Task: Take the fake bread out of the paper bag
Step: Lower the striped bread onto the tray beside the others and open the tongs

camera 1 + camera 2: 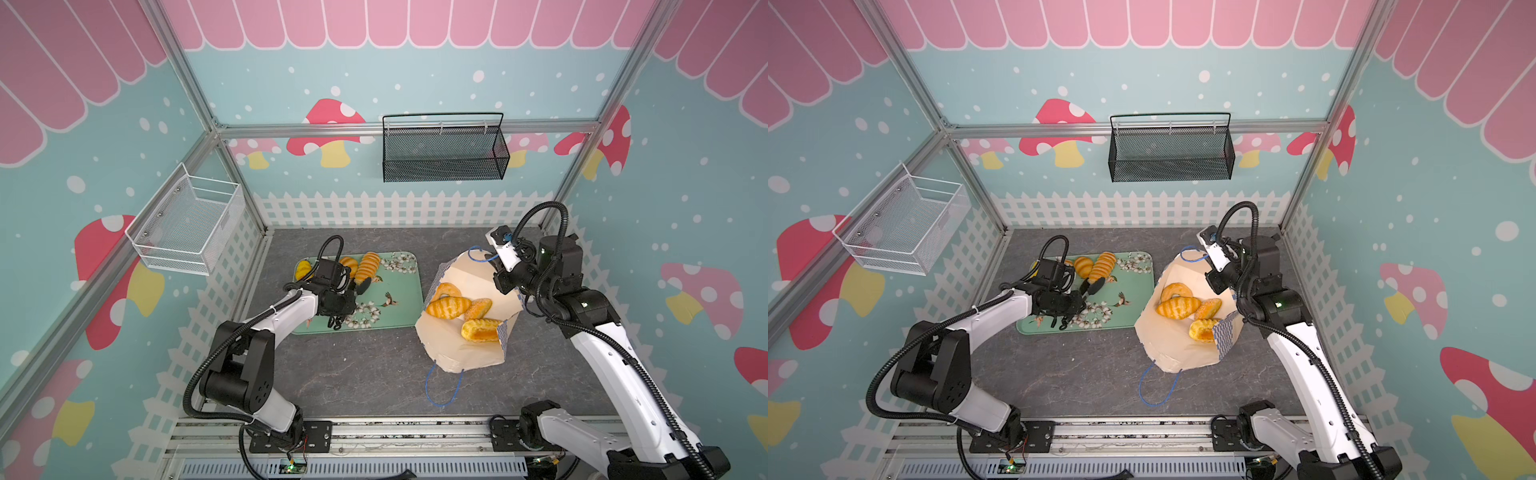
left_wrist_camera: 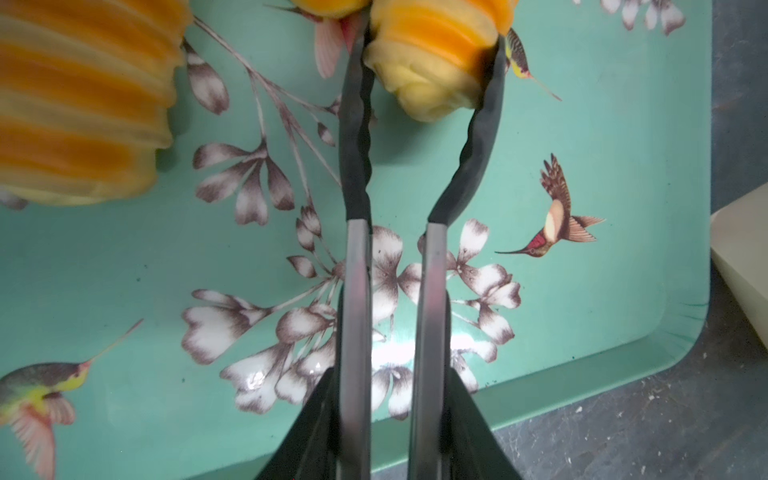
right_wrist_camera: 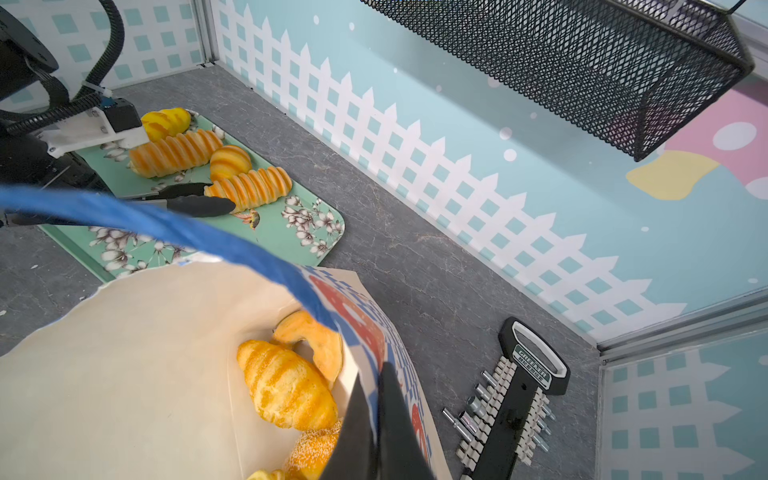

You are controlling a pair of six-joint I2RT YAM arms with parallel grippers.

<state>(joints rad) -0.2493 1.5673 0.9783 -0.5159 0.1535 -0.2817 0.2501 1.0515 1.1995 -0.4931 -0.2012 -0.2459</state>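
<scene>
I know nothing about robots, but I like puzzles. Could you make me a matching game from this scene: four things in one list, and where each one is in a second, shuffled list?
Things
1. bagel
2. long ridged roll
3. black mesh basket
4. right claw

Places
A. hung on the back wall
B. shut on the rim of the paper bag
C. lying inside the paper bag
D. on the green tray, between the tips of the tongs

Pairs: 1-C, 2-D, 3-A, 4-B
</scene>
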